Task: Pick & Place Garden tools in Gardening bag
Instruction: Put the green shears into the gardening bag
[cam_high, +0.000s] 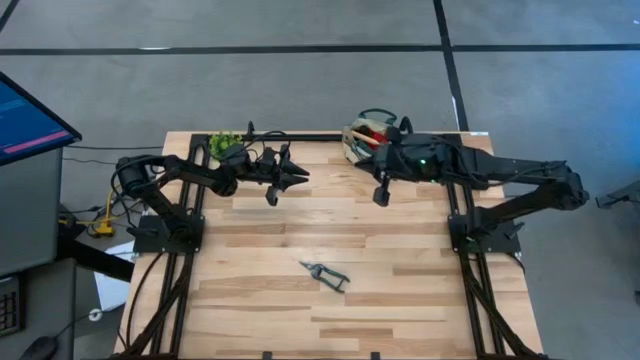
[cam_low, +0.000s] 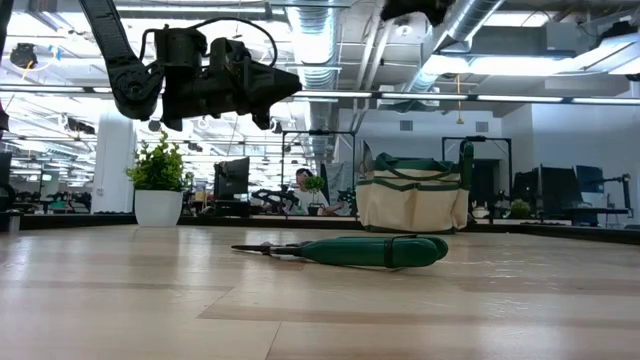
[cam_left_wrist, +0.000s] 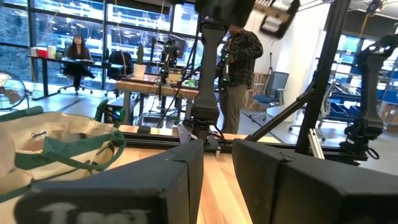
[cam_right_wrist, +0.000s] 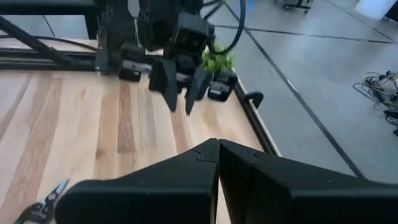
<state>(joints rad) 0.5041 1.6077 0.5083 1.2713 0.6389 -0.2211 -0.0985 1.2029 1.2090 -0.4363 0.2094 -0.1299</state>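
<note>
Green-handled pruners (cam_high: 325, 272) lie flat on the wooden table, toward its near middle. They also show in the low view (cam_low: 350, 250) and the right wrist view (cam_right_wrist: 42, 205). The beige gardening bag (cam_high: 368, 135) with green trim stands at the far edge, with red-and-wood tool parts sticking out of it. It also shows in the low view (cam_low: 412, 197) and the left wrist view (cam_left_wrist: 56, 149). My left gripper (cam_high: 295, 178) hovers open and empty left of the bag. My right gripper (cam_high: 381, 190) hovers shut and empty just in front of the bag.
A small green potted plant (cam_high: 228, 143) stands at the far left corner, behind my left arm. Black frame rails run along the table's left, right and far edges. Bare wood (cam_high: 330, 225) lies between the grippers and the pruners. People are in the room beyond the table.
</note>
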